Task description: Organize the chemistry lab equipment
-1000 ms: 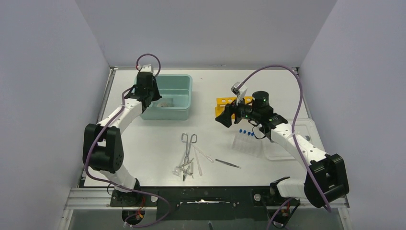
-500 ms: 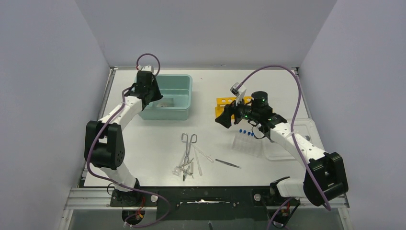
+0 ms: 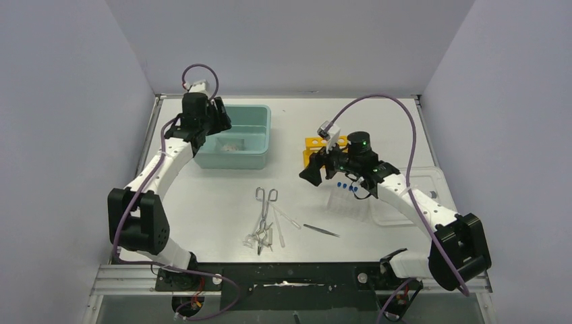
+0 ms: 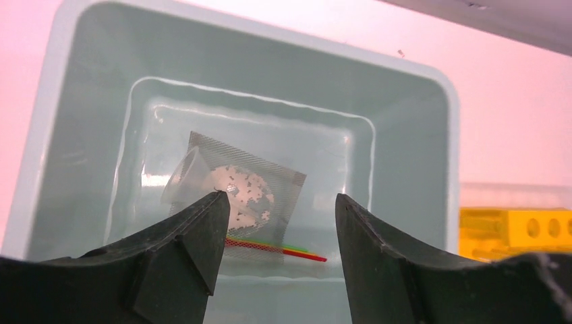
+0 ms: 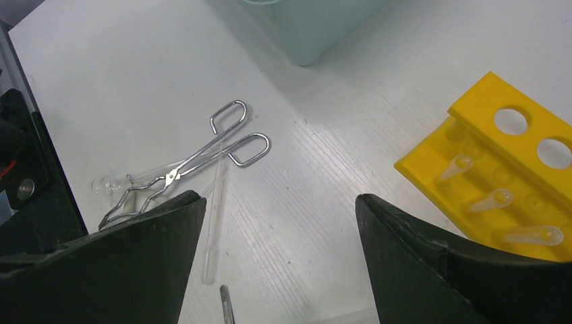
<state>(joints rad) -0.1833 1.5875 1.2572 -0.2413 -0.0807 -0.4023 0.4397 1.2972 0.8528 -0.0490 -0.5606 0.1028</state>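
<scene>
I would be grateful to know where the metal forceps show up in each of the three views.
Top external: forceps lie just below and left of centre.
Left wrist: not in view.
Right wrist: forceps left of centre, rings toward the upper right.
Shared landmark: yellow rack, right of centre from above, at the right edge in both wrist views.

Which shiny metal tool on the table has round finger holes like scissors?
The metal forceps, lying left of the thin tweezers. The tweezers are just a straight sliver with no loops.
</scene>
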